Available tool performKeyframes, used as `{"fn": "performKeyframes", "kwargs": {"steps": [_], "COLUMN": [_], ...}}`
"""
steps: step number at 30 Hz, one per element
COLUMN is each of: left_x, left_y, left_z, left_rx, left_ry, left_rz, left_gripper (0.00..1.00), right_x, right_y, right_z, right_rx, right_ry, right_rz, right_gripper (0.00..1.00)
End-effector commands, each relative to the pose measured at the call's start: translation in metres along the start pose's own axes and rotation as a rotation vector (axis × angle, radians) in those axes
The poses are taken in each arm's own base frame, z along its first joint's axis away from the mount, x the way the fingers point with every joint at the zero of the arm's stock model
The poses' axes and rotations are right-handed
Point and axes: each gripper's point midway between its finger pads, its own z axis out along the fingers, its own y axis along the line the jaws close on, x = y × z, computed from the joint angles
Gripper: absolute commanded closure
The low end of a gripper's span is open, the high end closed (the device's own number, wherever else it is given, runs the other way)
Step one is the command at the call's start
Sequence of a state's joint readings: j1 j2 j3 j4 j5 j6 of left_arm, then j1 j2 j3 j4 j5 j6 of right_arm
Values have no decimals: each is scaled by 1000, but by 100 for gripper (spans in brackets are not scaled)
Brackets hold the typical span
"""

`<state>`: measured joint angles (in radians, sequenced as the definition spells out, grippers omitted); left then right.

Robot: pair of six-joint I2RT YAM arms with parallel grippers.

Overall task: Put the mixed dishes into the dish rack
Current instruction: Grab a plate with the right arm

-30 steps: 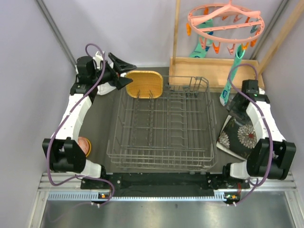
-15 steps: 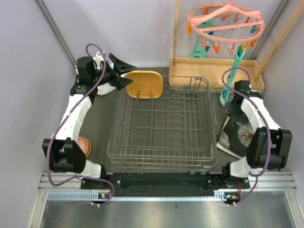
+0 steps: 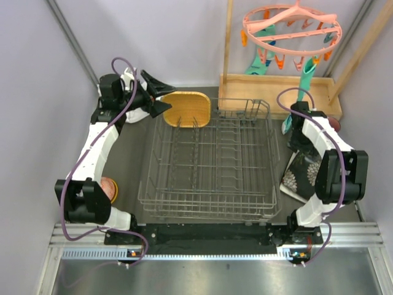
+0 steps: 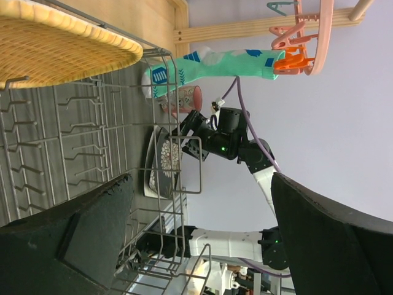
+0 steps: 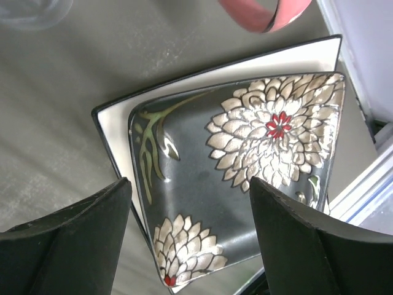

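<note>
The dish rack [image 3: 212,161] fills the middle of the table. A yellow plate [image 3: 186,109] sits at its far left corner, and my left gripper [image 3: 161,93] hangs open and empty beside it; the left wrist view shows that plate [image 4: 55,43] above the rack wires [image 4: 92,123]. Right of the rack, the black floral plate [image 3: 299,178] lies on a pale plate [image 5: 116,120]. My right gripper [image 5: 190,246] stands open above the floral plate [image 5: 245,160], not touching it. A pink cup [image 5: 264,12] and a clear glass [image 5: 31,12] sit just beyond.
A wooden tray [image 3: 276,92] stands behind the rack, and a pink peg hanger [image 3: 291,27] with teal socks [image 3: 295,110] hangs over it. An orange bowl [image 3: 110,187] sits by the left arm's base. Walls close in on both sides.
My right gripper has turned but stayed over the floral plate, jaws a little wider. The left arm has not moved.
</note>
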<state>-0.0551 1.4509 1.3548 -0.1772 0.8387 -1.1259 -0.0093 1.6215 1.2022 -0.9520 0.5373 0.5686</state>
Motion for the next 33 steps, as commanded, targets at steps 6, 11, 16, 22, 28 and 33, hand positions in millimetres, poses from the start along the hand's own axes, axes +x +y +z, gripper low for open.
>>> {"fn": "performKeyframes", "kwargs": {"steps": [6,11,16,22,28,33], "left_x": [-1,-2,-2,-3,-4,-5], "left_y": [-14,-14,-13,-13,-13,-14], "left_z": [-13,-14,-15,-14,-15,-16], "left_rx": [48,47,46,48,52,52], "left_ry": [-10,-10,-7,-3,2,1], "left_rz": [65,63,59,50,51,50], "left_gripper": [3,3,3,3,3,3], "right_x": [-10,-6,-4,-6,-6,-7], "right_y": [9,15,15,12,13,13], "right_z": [3,6,9,13,21,24], "right_rx": [62,67,92,136,160,184], "right_ry": [-25,-23,-24,-31,-25,-21], "right_rz": [-3,-22,-38,-49,-54,-59], "right_gripper": [23,23,23,23,23,25]}}
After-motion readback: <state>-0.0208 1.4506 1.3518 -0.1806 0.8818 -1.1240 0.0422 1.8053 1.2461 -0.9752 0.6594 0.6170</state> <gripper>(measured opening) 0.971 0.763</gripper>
